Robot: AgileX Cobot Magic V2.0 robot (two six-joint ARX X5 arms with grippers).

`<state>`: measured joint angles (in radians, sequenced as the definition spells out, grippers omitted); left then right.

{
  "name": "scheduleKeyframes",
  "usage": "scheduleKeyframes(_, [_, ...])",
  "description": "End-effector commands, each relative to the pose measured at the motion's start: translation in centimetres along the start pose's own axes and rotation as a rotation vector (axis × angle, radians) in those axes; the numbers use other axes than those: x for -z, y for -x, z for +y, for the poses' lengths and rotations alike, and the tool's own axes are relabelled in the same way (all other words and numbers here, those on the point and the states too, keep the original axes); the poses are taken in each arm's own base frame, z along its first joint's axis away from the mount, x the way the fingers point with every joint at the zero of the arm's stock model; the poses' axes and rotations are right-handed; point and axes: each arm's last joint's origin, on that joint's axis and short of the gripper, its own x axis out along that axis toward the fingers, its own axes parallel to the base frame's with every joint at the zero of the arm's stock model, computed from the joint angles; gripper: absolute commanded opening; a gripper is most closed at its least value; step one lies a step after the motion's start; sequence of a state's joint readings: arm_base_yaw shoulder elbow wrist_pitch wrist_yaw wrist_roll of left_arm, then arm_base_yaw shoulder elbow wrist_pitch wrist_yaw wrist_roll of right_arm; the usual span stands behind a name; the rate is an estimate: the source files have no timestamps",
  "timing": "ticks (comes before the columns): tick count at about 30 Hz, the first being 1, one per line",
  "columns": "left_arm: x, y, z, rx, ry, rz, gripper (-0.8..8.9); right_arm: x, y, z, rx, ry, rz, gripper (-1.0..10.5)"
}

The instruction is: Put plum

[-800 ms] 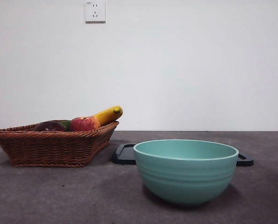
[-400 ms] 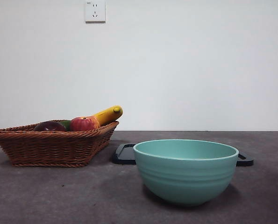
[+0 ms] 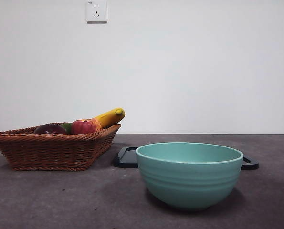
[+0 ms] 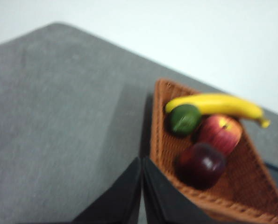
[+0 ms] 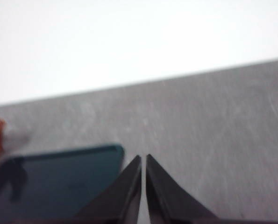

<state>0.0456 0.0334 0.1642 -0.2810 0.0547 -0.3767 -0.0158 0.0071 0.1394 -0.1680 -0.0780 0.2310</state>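
The grey surface [image 3: 60, 200] carried a teal bowl [image 3: 189, 174], a wicker basket [image 3: 51, 150] and a dark flat tray [image 3: 127, 157] lying behind the bowl. The bowl stood upright, and its inner far wall was visible from the front view. The basket held four fruits: a yellow banana [image 4: 213, 105] lying along the far side with one end overhanging the rim, a red-yellow apple [image 4: 220, 133], the plum [image 4: 202, 164] and a green fruit [image 4: 184, 119]. The plum rested inside the basket, touching the apple, near the basket wall closest to the left gripper [image 4: 142, 186]. Being round, it showed no long axis and no evident heading. The left gripper hung above the surface beside the basket, jaws pressed together. The right gripper [image 5: 143, 184] hung near the tray's edge, jaws likewise pressed together
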Motion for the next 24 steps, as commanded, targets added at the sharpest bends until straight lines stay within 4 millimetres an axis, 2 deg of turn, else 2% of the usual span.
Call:
scheduleKeyframes(1, [-1.5, 0.4, -0.6, 0.011, 0.009, -0.026, 0.08, -1.7, 0.5, 0.4, -0.014, -0.024, -0.044, 0.1])
scheduleKeyframes(6, [-4.2, 0.8, -1.8, 0.047, -0.008, -0.005, 0.08, -4.8, 1.1, 1.2, -0.011, -0.021, -0.022, 0.1])
scheduleKeyframes(10, [-6.3, 0.7, -2.9, 0.105, -0.051, 0.064, 0.08, -7.1, 0.9, 1.9, -0.040, -0.020, 0.060, 0.1])
scheduleKeyframes(17, [-9.3, -0.5, -4.5, 0.229, -0.135, 0.263, 0.08, -10.5, -0.7, 3.1, -0.170, -0.015, 0.303, 0.1])
scheduleKeyframes(24, [-10.9, -2.4, -5.9, 0.373, -0.181, 0.481, 0.08, -12.9, -3.1, 4.1, -0.313, -0.029, 0.544, 0.1])
